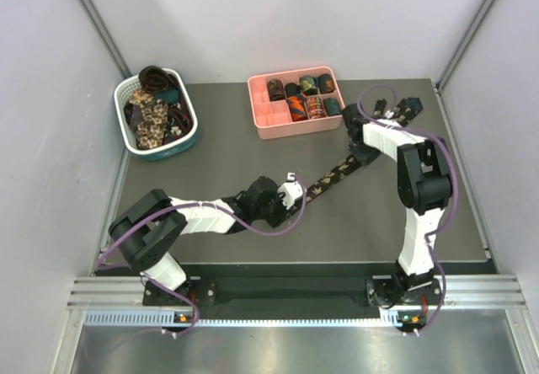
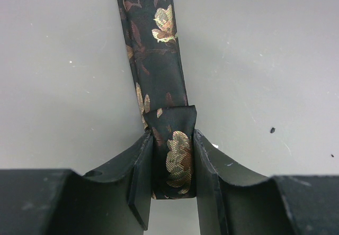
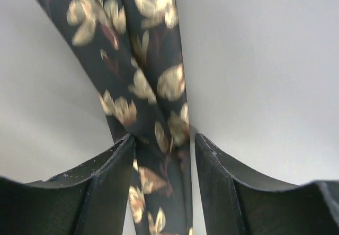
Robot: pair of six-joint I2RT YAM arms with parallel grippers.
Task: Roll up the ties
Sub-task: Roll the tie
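**A:** What do we see, biggest thing first?

**B:** We look down on a dark grey table (image 1: 227,151). Two white-and-black arms rise from its near edge. The left arm (image 1: 198,216) lies low and reaches toward the middle. The right arm (image 1: 417,197) stands up and bends to the left.

**A:** And along the far edge?

**B:** At far left we find a white-and-teal basket (image 1: 173,148) holding a heap of ties (image 1: 152,113). To its right sits a pink tray (image 1: 271,120). Its rear and right compartments hold coils (image 1: 307,83), and its front-left ones show bare pink.

**A:** Where is the tie in hand?

**B:** We see one dark tie (image 1: 333,176) with beige flowers, right of centre. It runs in a straight diagonal line between the two grippers.

**A:** And the grippers?

**B:** The left gripper (image 2: 172,139) is closed on the tie's near end, which is folded back over itself. The right gripper (image 3: 165,139) is part open around the tie farther along, where two layers cross between its fingers.
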